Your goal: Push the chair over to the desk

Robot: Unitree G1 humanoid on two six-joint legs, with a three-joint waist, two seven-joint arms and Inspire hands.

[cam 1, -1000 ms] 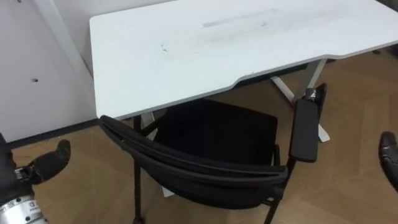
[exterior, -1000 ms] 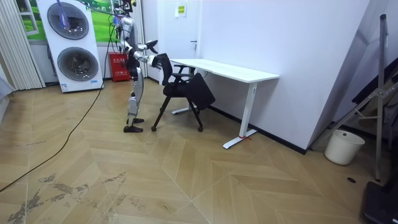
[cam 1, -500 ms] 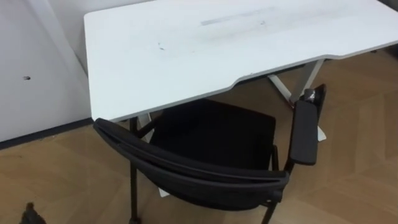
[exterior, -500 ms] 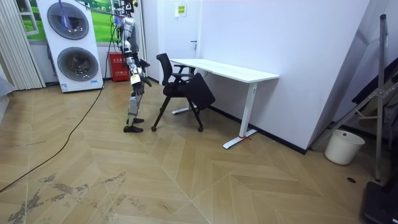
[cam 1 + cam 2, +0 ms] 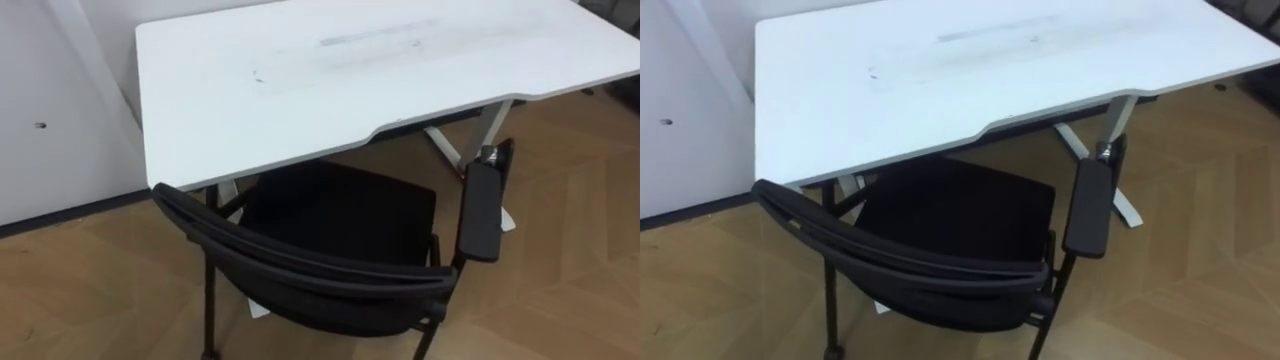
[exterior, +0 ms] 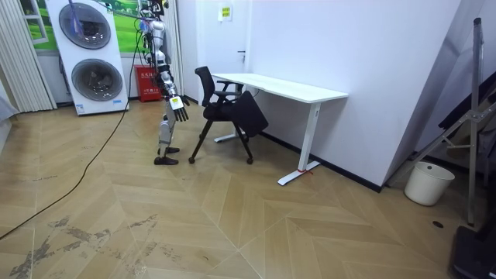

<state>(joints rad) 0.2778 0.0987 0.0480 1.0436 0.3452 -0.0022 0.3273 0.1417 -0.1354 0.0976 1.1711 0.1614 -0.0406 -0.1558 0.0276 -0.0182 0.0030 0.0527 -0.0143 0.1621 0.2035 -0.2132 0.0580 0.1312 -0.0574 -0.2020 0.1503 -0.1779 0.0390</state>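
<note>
A black chair (image 5: 300, 268) with a curved backrest and a padded armrest (image 5: 482, 208) stands just in front of me, its seat (image 5: 955, 212) partly under the white desk (image 5: 300, 90). In the room view I stand upright behind the chair (image 6: 225, 108), on the room view's left of it. My right hand (image 6: 180, 111) hangs at my side with its fingers straight, about a hand's length or two from the backrest and touching nothing.
The desk (image 6: 287, 87) runs along a white wall. Two stacked washing machines (image 6: 85, 54) and a red box (image 6: 149, 84) stand behind me. A white bin (image 6: 428, 183) sits far off at the room view's right. Open wooden floor lies around me.
A second ago both hands were raised on either side of the backrest. They have dropped away, and my arm now hangs down. The chair has not visibly moved.
</note>
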